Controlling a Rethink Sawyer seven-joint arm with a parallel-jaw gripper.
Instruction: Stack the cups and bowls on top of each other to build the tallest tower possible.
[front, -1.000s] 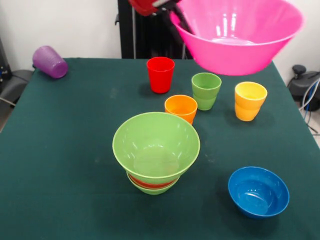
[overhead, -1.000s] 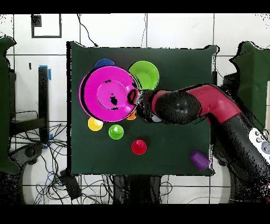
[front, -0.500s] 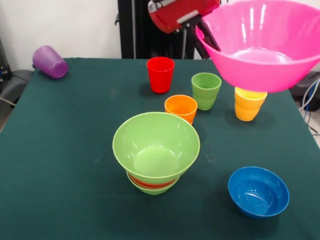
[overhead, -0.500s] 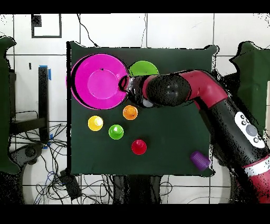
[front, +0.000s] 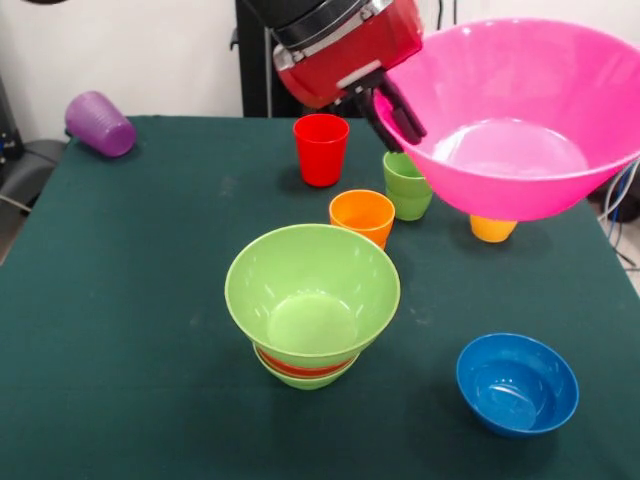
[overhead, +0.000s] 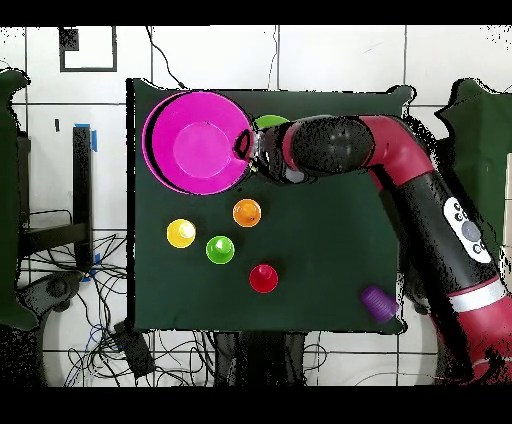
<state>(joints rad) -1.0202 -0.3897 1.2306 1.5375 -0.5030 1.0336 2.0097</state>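
Gripper (front: 398, 110): clamped on pink bowl's (front: 520, 130) rim, held aloft.
Tower (front: 311, 305): three bowls nested.
Remaining: blue bowl (front: 517, 383), cups unstacked.

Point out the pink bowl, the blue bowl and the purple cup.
pink bowl (front: 515, 150), front view, inner floor.
blue bowl (front: 517, 383), front view, inside bottom.
purple cup (front: 100, 124), front view, side wall; lies tipped over.

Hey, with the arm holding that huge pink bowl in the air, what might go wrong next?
The gripper pinches the huge glossy pink plastic bowl only at its rim, so the bowl may tilt or slip. It hangs over the blue plastic bowl; lowering there might knock it. Set down off-centre, it might tip the nested bowl tower.
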